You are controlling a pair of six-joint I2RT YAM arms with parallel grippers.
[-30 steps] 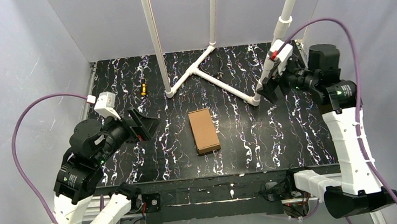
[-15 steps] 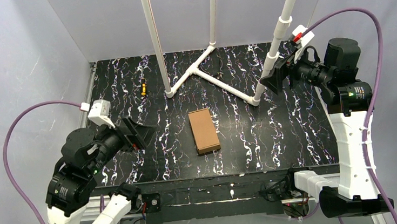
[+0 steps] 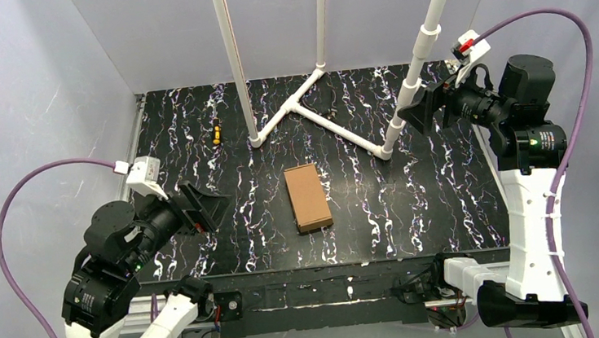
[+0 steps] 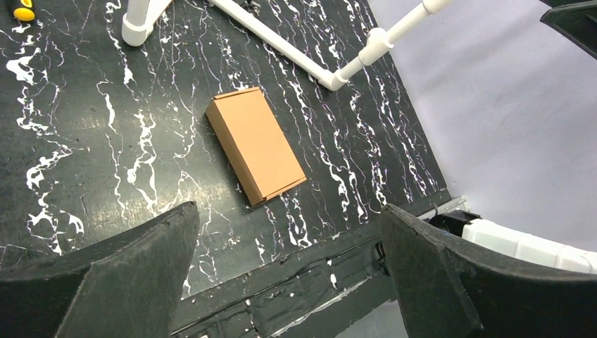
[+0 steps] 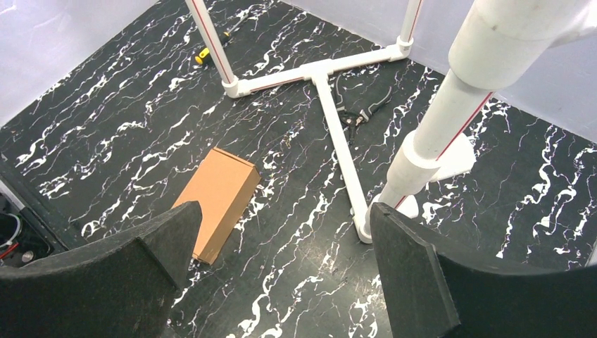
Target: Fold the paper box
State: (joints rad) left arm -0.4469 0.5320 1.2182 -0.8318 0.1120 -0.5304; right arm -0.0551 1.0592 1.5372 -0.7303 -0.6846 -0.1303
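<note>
The paper box (image 3: 308, 198) is a small closed brown cardboard box lying flat near the middle of the black marbled table. It also shows in the left wrist view (image 4: 255, 145) and the right wrist view (image 5: 217, 199). My left gripper (image 3: 208, 206) is open and empty, raised at the left, well clear of the box; in its own view the gripper (image 4: 288, 225) spreads wide. My right gripper (image 3: 416, 114) is open and empty, high at the back right by a white pipe; in its own view the gripper (image 5: 281, 225) also spreads wide.
A white PVC pipe frame (image 3: 320, 118) with upright poles stands on the back half of the table. A small yellow-handled tool (image 3: 215, 131) lies at the back left. Dark pliers (image 5: 359, 113) lie beside the pipe. The table's front edge (image 3: 321, 269) is near the arm bases.
Both arms have drawn back from the box: the left gripper moved toward the near left, the right gripper rose and moved to the back right. The box has not moved.
</note>
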